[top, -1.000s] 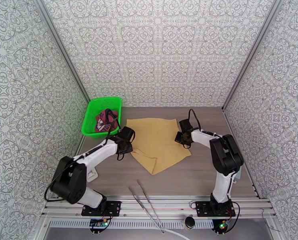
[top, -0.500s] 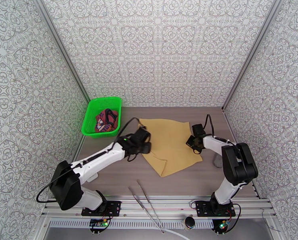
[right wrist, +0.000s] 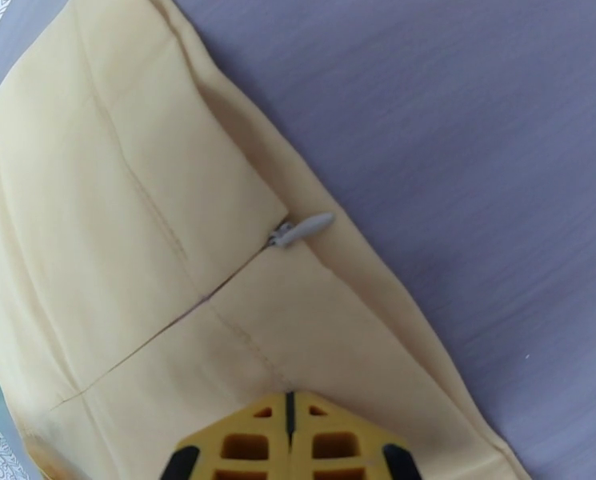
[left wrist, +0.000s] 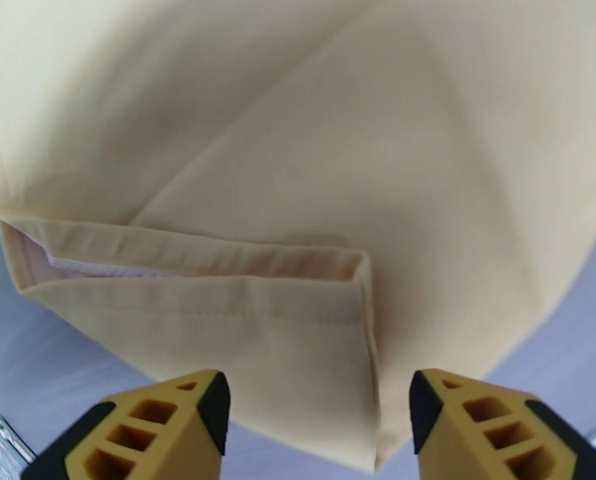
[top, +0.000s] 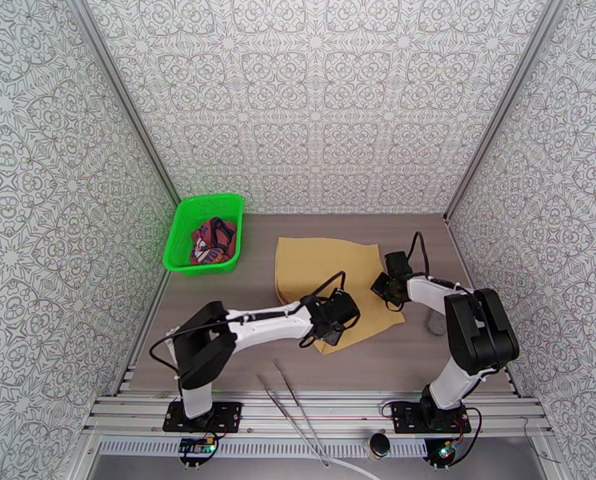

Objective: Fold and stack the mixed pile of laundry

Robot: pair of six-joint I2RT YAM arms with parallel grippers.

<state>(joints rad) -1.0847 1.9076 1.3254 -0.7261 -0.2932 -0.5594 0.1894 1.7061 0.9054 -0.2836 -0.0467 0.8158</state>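
The tan cloth (top: 330, 270) lies spread on the table (top: 218, 354), its hem folded over in the left wrist view (left wrist: 218, 266). My left gripper (top: 334, 323) hovers over the cloth's near corner; it is open (left wrist: 318, 426), with nothing between the yellow fingertips (left wrist: 170, 418). My right gripper (top: 386, 286) sits at the cloth's right edge, shut (right wrist: 290, 442) down on the fabric (right wrist: 138, 234) beside a small grey zipper pull (right wrist: 302, 230). The maroon tank top (top: 212, 240) lies crumpled in the green basket (top: 184, 226) at the back left.
Two thin metal rods (top: 286, 394) lie crossed near the table's front edge. A small grey object (top: 435, 322) rests on the table by the right arm. Patterned walls close in the back and both sides.
The cloth was dragged right with both grippers. Since then the left gripper has let go and swung right to the cloth's near corner. The right gripper has stayed at the right edge.
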